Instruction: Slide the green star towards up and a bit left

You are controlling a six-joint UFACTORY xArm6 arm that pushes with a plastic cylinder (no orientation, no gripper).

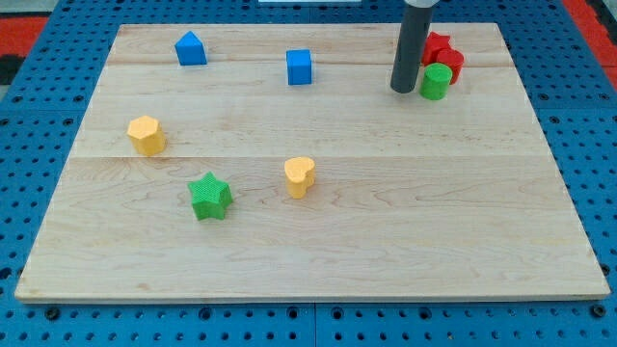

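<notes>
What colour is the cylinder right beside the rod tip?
Green: the cylinder stands just right of my tip, in front of the red blocks, camera view.

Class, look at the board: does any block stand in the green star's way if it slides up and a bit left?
Probably yes. The yellow hexagonal block sits up and left of the green star, close to that path. My tip is far off at the view's upper right, beside the green cylinder.

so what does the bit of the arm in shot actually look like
Only my rod shows: a plain, straight, dark grey cylinder, matte, coming in from the view's top and ending in a flat round tip. No cables, markings or labels are visible on it, and the rest of the arm is out of frame. The tip sits just left of the green cylinder, far from the green star.
</notes>
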